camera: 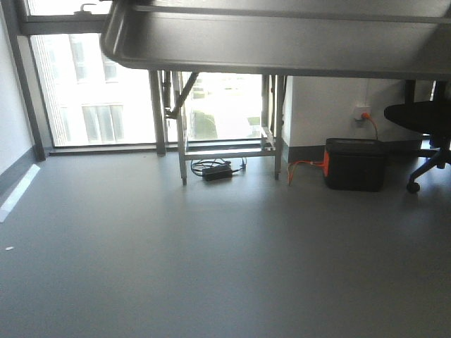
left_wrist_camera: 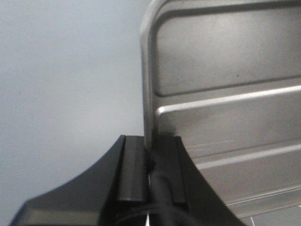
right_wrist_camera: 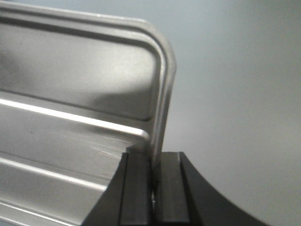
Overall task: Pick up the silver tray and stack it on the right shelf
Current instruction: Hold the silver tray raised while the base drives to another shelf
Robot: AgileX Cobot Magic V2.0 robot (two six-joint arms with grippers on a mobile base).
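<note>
1. Exterior front view: the silver tray (camera: 282, 42) is off the ground and hangs across the top of the frame, well above the floor (camera: 211, 267), with its outer wall and rim facing me. I judge the grab done and the carry under way; the stacking is left to do. I can't pick out the right shelf here. No roller rails show, only a bare steel frame (camera: 225, 141) by the window (camera: 99, 91), a black box (camera: 354, 163) and an office chair (camera: 423, 120) off to the side. Neither claw appears in this view.

2. Left wrist view: the left claw (left_wrist_camera: 149, 141) is clamped on the silver tray (left_wrist_camera: 225, 70) at its short-side rim near a rounded corner. One finger sits outside the rim and the other inside, with the metal edge pinched between them. The ribbed base runs away from the claw toward the right of the frame, and there is only plain grey floor behind it.

3. Right wrist view: the right claw (right_wrist_camera: 155, 157) mirrors that — closed on the opposite rim of the silver tray (right_wrist_camera: 75, 84), with the edge standing straight up from between the pads. The base and its raised ribs run off to the left. So the tray is held between the two claws at its ends — and what's left, I'd say, is finding the shelf and setting the tray onto it.
</note>
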